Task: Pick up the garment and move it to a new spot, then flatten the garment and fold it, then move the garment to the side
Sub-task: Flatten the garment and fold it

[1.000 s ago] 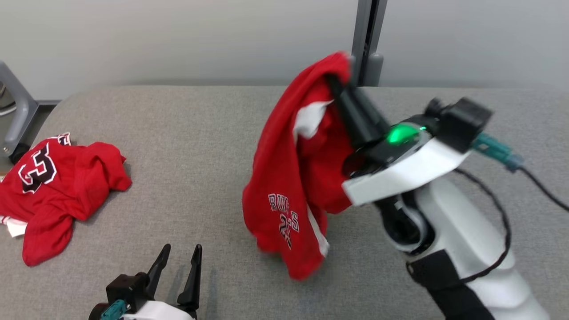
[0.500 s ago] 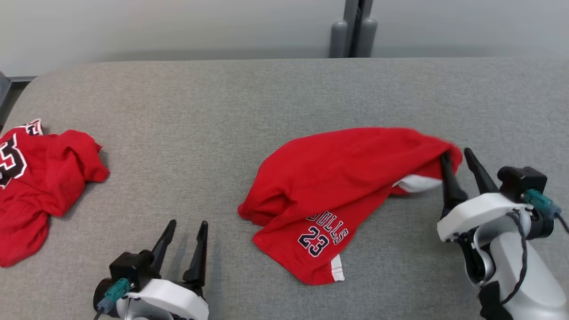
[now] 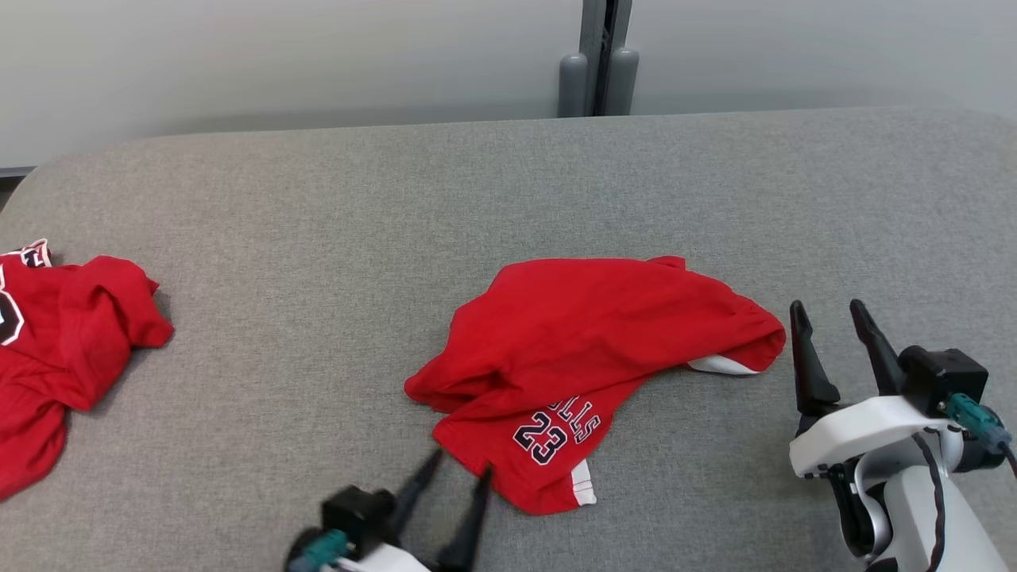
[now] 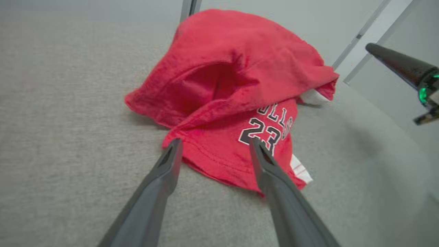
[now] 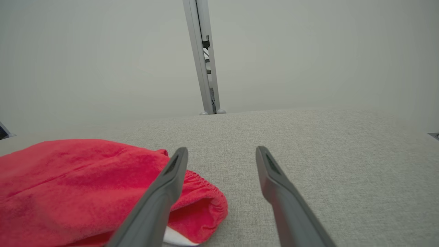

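Grey fabric-covered table (image 3: 318, 238), with a pale wall and grey post (image 3: 597, 63) behind. Item: red Bulls 23 shorts (image 3: 604, 334) — crumpled, lying mid-table, white trim showing at the right end. Left gripper (image 3: 462, 464): jaws spread, tips at the shorts' near hem. Right gripper (image 3: 826, 305): jaws spread, empty, just beside the gathered right end. Second red garment (image 3: 71, 334) — heaped at the table's left edge, well apart.

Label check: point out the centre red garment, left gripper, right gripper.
centre red garment (image 3: 604, 326), head view, middle of its red fabric.
left gripper (image 3: 462, 461), head view, midway between fingertips.
right gripper (image 3: 826, 303), head view, midway between fingertips.
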Robot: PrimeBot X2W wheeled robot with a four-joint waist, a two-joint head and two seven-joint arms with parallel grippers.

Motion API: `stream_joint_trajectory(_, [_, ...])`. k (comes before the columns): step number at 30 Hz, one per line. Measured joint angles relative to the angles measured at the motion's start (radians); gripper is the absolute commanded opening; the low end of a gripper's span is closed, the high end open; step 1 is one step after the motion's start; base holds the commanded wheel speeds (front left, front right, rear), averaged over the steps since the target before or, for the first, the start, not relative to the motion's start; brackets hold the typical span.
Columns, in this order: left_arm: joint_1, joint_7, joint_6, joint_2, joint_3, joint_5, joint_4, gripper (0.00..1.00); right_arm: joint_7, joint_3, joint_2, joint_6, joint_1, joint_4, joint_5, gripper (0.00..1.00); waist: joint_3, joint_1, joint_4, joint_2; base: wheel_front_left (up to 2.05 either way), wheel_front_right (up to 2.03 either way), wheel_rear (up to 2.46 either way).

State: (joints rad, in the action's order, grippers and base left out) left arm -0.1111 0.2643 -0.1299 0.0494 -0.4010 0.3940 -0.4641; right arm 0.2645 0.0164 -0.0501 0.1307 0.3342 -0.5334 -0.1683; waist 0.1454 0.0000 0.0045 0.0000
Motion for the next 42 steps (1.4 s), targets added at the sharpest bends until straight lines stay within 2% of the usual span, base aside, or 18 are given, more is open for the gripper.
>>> stream_joint_trajectory(4, [-0.003, 0.000, 0.000, 0.004, -0.190, 0.094, -0.037, 1.00, 0.000, -0.019, 0.001, 0.000, -0.021, 0.012, -0.025, 1.00, -0.001, 0.0000, -0.007, 0.0000, 0.00, 0.00, 0.00])
stream_joint_trajectory(7, [-0.032, 0.000, 0.000, 0.024, -0.268, 0.141, -0.040, 1.00, 0.000, -0.030, 0.002, 0.000, -0.021, 0.016, -0.034, 1.00, 0.004, 0.0000, -0.014, 0.0000, 0.00, 0.00, 0.00])
stream_joint_trajectory(11, [-0.064, 0.000, 0.000, 0.043, -0.285, 0.151, -0.057, 1.00, 0.000, -0.038, 0.002, 0.000, -0.017, 0.019, -0.040, 1.00, 0.014, 0.0000, -0.024, 0.0000, 0.00, 0.00, 0.00])
stream_joint_trajectory(16, [-0.093, 0.000, 0.000, 0.042, -0.287, 0.106, -0.116, 1.00, 0.000, -0.041, 0.002, 0.000, -0.012, 0.025, -0.041, 1.00, 0.028, 0.0000, -0.040, 0.0000, 0.00, 0.00, 0.00])
stream_joint_trajectory(17, [-0.100, 0.000, 0.000, 0.040, -0.287, 0.097, -0.127, 0.95, 0.000, -0.041, 0.002, 0.000, -0.011, 0.027, -0.041, 1.00, 0.032, 0.0000, -0.043, 0.0000, 0.00, 0.00, 0.00])
stream_joint_trajectory(18, [-0.106, 0.000, 0.000, 0.039, -0.287, 0.089, -0.138, 0.73, 0.000, -0.040, 0.002, 0.000, -0.010, 0.027, -0.041, 1.00, 0.035, 0.0000, -0.046, 0.0000, 0.00, 0.00, 0.00])
stream_joint_trajectory(20, [-0.120, 0.002, 0.000, 0.035, -0.294, 0.078, -0.162, 0.12, 0.000, -0.039, 0.002, 0.000, -0.007, 0.028, -0.041, 1.00, 0.043, 0.0000, -0.049, 0.0000, 0.00, 0.00, 0.00])
stream_joint_trajectory(21, [-0.128, 0.004, 0.000, 0.035, -0.300, 0.073, -0.172, 0.00, 0.000, -0.038, 0.002, 0.000, -0.004, 0.028, -0.041, 1.00, 0.047, 0.0000, -0.051, 0.0000, 0.00, 0.00, 0.00])
stream_joint_trajectory(24, [-0.142, 0.004, 0.000, 0.033, -0.304, 0.077, -0.180, 0.00, 0.000, -0.034, 0.002, 0.000, 0.002, 0.028, -0.041, 1.00, 0.052, 0.0000, -0.051, 0.0000, 0.00, 0.00, 0.00])
stream_joint_trajectory(27, [-0.140, 0.000, 0.000, 0.036, -0.278, 0.071, -0.124, 0.00, 0.000, -0.026, 0.002, 0.000, 0.000, 0.025, -0.041, 1.00, 0.046, 0.0000, -0.045, 0.0000, 0.00, 0.00, 0.00])
stream_joint_trajectory(37, [-0.097, 0.000, 0.000, 0.054, -0.019, -0.027, 0.217, 0.00, 0.000, -0.034, 0.002, 0.000, -0.045, 0.002, -0.065, 1.00, -0.022, 0.0000, 0.012, 0.0000, 0.00, 0.00, 0.00])
stream_joint_trajectory(40, [-0.102, 0.000, 0.000, 0.070, 0.046, -0.036, 0.225, 0.00, 0.000, -0.056, 0.002, 0.000, -0.047, 0.000, -0.079, 1.00, -0.038, 0.0000, 0.028, 0.0000, 0.00, 0.00, 0.00])
stream_joint_trajectory(42, [-0.123, 0.000, 0.000, 0.083, 0.086, -0.040, 0.182, 0.00, 0.000, -0.069, 0.004, 0.000, -0.047, 0.001, -0.085, 1.00, -0.040, 0.0000, 0.030, 0.0000, 0.00, 0.00, 0.00])
